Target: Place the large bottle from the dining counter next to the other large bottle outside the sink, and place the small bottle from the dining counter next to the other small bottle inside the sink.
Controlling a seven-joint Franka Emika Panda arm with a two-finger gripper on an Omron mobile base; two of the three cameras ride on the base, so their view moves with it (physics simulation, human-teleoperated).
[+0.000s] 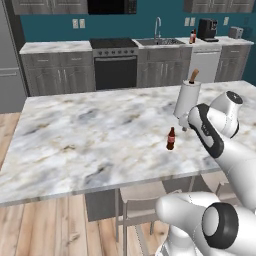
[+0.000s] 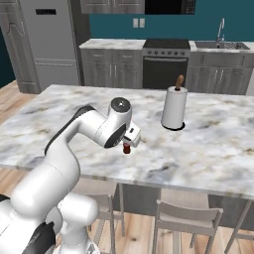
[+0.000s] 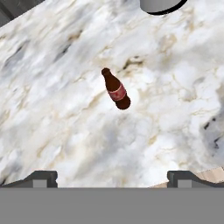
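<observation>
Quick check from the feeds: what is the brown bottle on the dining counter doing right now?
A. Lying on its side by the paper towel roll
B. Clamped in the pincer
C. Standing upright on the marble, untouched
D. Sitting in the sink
C. The brown bottle stands upright and alone on the dining counter, with the open pincer above it and apart from it in the hand view.

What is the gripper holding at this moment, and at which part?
Nothing is held. The gripper stands open above the dining counter, and the small bottle stands upright on the marble, apart from both fingertips.
</observation>
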